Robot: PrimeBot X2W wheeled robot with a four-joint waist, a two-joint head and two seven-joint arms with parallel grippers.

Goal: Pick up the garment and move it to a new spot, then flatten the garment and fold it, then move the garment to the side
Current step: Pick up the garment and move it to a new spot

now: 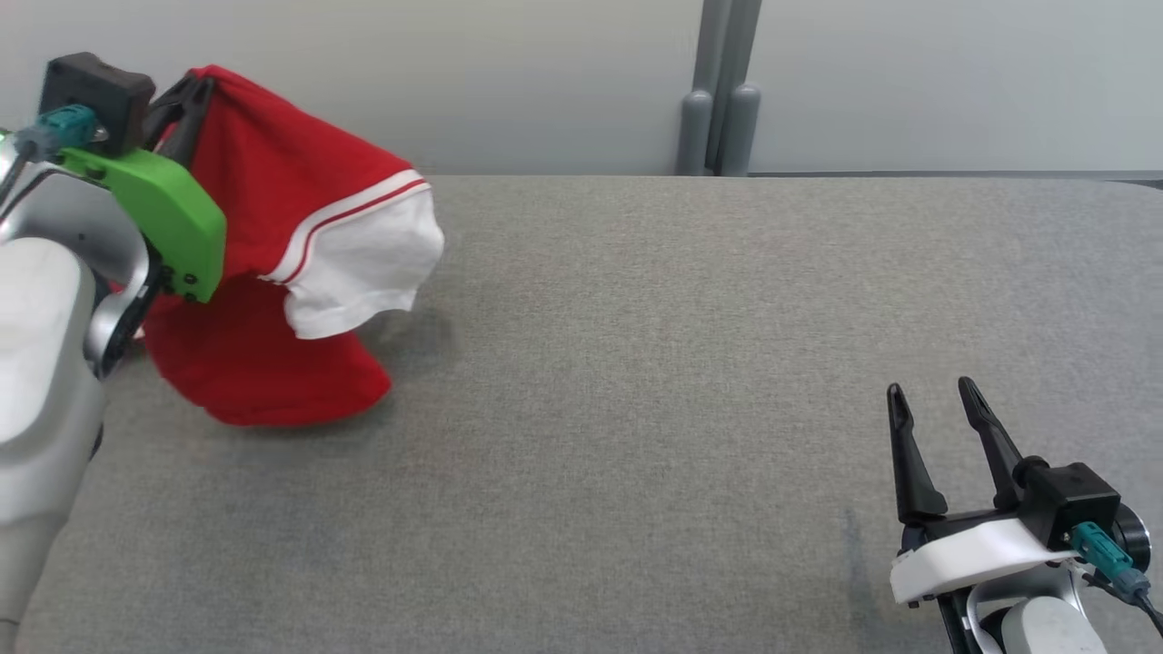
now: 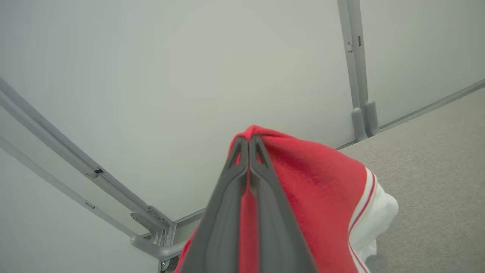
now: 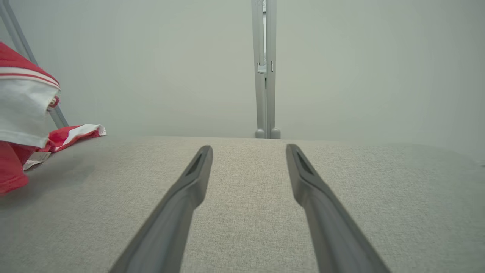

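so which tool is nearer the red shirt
Left. The left tool is shut on the red shirt; the right tool is open, far across the table.

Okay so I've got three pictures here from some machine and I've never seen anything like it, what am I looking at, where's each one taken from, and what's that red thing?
This is a two-armed robot working over a grey cloth-covered table. The wide picture comes from a camera on its head, looking down. The other two come from cameras on its wrists, each looking along that arm's own two dark fingers.

The red thing is a garment, red with a white sleeve and striped trim. The left gripper has its jaws shut on a fold of the cloth and holds it up at the table's left end; the lower part seems to rest on the table. The right gripper sits at the lower right with its jaws open and nothing between them.
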